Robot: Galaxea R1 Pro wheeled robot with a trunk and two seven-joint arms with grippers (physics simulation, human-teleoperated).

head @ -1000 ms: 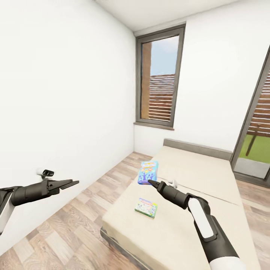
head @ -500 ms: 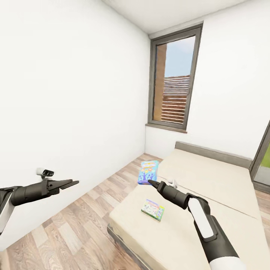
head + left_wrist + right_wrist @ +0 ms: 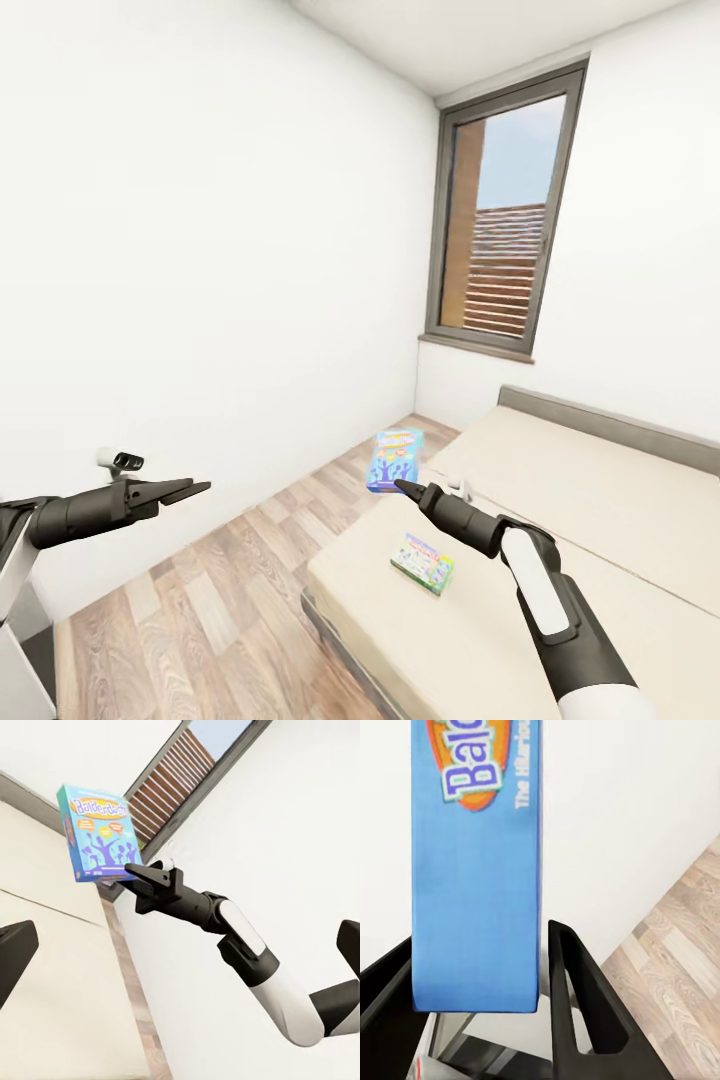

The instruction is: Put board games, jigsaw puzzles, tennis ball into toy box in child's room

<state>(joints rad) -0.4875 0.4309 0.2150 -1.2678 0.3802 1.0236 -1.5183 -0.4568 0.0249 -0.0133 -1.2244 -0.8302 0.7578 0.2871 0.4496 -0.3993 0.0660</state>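
The blue board game point(image 3: 394, 460) stands upright in the right claw point(image 3: 404, 488), its lower edge pinched between the two dark fingers point(image 3: 577, 1012), which press against its broad faces in the right wrist view; the box rises above the claw, held in the air over the near corner of the bed point(image 3: 560, 560) and the strip of wood-plank floor point(image 3: 230, 600) beside it. In the left wrist view the same box point(image 3: 97, 832) shows its printed front, with an orange logo and purple figures on blue, gripped at its lower corner by the right claw point(image 3: 139, 874). A second, smaller board game point(image 3: 422, 562), green-edged with a pale printed top, lies flat on the beige mattress just below and beside the right forearm, apart from the held box. Behind the bed a tall dark-framed window point(image 3: 500, 215) looks onto slatted wood and sky, and a white wall runs along the left. Nothing lies between the claw and the box on the mattress. The right arm reaches forward from the lower right, elbow bent, white-cased forearm angling up to the dark wrist. The left arm stretches out level at the left, well apart from the bed, its left claw point(image 3: 185, 490) pointing toward the wall with its fingers wide open and nothing between them.
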